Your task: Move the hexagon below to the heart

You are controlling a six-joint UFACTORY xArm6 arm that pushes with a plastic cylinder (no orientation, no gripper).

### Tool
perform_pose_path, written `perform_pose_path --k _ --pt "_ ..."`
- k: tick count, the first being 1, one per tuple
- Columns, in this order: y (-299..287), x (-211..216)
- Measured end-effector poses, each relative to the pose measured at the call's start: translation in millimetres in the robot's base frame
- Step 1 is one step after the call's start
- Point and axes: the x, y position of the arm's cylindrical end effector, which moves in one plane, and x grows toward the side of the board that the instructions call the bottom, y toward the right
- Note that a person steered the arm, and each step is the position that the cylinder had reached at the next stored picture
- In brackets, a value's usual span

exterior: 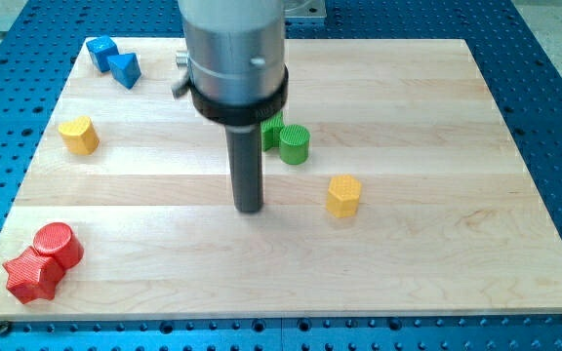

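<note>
A yellow hexagon block (343, 195) sits right of the board's middle. A yellow heart block (79, 135) sits at the view's left. My tip (249, 209) rests on the board left of the hexagon, about a hundred pixels from it, and well right of and below the heart. It touches no block.
A green cylinder (295, 144) and another green block (272, 133), partly hidden by the arm, sit just above and right of the rod. Two blue blocks (113, 59) lie at top left. A red cylinder (58, 244) and red star (29, 276) lie at bottom left. The wooden board (437, 263) ends at a blue perforated table.
</note>
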Motion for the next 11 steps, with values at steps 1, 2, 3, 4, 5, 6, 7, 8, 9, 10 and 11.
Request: perform_pose_path --k 1,2,3,4,5,6,7,8,9,10,11 --pt "61.9 37.8" --pt "129.4 37.7" --pt "149.9 13.3" --pt "126.2 -20.8" --pt "67.7 -35.3" --pt "35.4 -35.7" --pt "49.2 -13.8" --pt "5.5 -9.7" --pt "-60.0 -9.7" --pt "-127.6 -27.4" --pt "-168.2 -50.1"
